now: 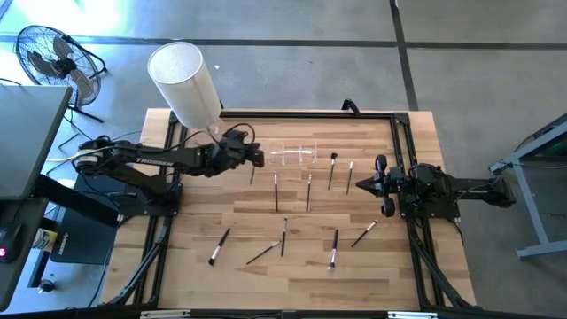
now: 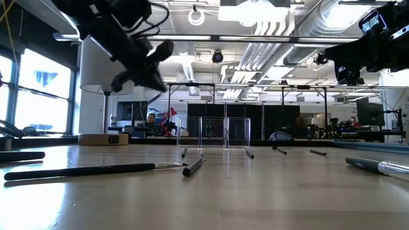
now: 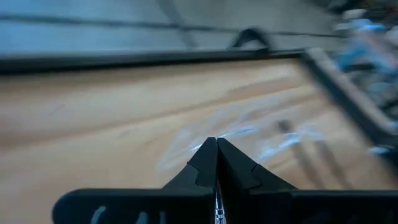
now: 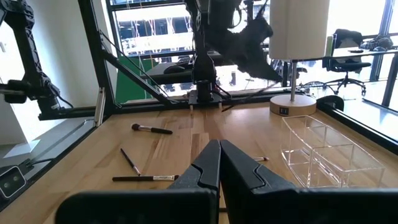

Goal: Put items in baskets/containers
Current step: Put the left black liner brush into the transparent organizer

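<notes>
A pale wooden bench (image 1: 292, 266) is standing on grey concrete, a fan (image 1: 55, 60) off its far-left corner; brushes (image 1: 308, 191) are lying scattered mid-bench; the left gripper (image 1: 257, 159), pinched shut on a thin brush (image 3: 217, 208), is hovering just beside the clear holder (image 1: 294, 155) near the far edge; the right gripper (image 1: 382, 186), closed empty, is waiting by the right edge.

Cylinder (image 1: 184, 81): white, stood at the table's back left corner.
Fan (image 1: 55, 60): sat on the floor, left of the table (image 1: 195, 270).
</notes>
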### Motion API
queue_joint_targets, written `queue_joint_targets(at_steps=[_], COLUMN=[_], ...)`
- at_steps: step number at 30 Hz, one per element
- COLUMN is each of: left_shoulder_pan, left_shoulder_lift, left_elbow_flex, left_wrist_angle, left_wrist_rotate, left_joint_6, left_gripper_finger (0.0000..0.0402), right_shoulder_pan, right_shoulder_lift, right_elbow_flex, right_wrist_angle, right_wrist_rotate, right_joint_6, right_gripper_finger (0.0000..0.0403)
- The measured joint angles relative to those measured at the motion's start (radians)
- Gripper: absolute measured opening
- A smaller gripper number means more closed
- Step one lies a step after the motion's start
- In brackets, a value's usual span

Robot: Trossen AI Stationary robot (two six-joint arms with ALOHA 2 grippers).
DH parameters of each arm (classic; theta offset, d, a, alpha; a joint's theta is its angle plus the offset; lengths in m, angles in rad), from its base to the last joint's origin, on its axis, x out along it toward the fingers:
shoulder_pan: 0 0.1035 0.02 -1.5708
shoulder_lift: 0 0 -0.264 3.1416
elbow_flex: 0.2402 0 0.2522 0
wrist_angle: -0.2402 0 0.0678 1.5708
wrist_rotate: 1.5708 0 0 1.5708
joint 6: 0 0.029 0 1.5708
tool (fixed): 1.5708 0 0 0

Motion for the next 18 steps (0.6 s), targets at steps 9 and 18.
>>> queue_joint_targets(at_steps=[9, 18], left_shoulder_pan=[0.041, 0.140], left_shoulder_lift=[-0.001, 0.106], left_elbow_flex=[0.001, -0.013], left_wrist_angle=[0.354, 0.722], left_wrist_rotate=[0.105, 0.320], left_joint_6=[0.353, 0.626], left_gripper_finger=[0.0000, 0.0000], right_shoulder_pan=[0.000, 0.000], right_shoulder_lift=[0.000, 0.000], right_elbow_flex=[0.000, 0.000], right_wrist_angle=[0.000, 0.000], right_wrist_rotate=[0.000, 0.000], right_joint_6=[0.000, 0.000], right_gripper_finger=[0.0000, 0.0000])
